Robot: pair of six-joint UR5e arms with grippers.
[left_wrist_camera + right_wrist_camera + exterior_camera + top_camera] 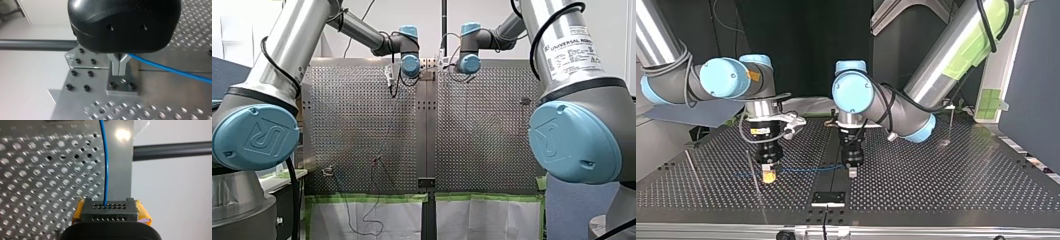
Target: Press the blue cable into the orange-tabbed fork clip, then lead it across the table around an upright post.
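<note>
Two arms meet over the bench point(936, 190) at its edge farthest from their bases, with only a drop beyond. My right gripper point(105, 207) has its yellow-padded fingers closed on the blue cable point(106, 170). My left gripper point(119, 65) pinches it too, metal fingers together. The cable runs between them well above the bench. It sits in no clip that I can see, so I judge both steps undone. Open bench stretches toward the thin post point(952, 125), well apart.

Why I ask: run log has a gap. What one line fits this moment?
left tool: shut on blue cable | right tool: shut on blue cable | cable: strung between tools over table
</note>
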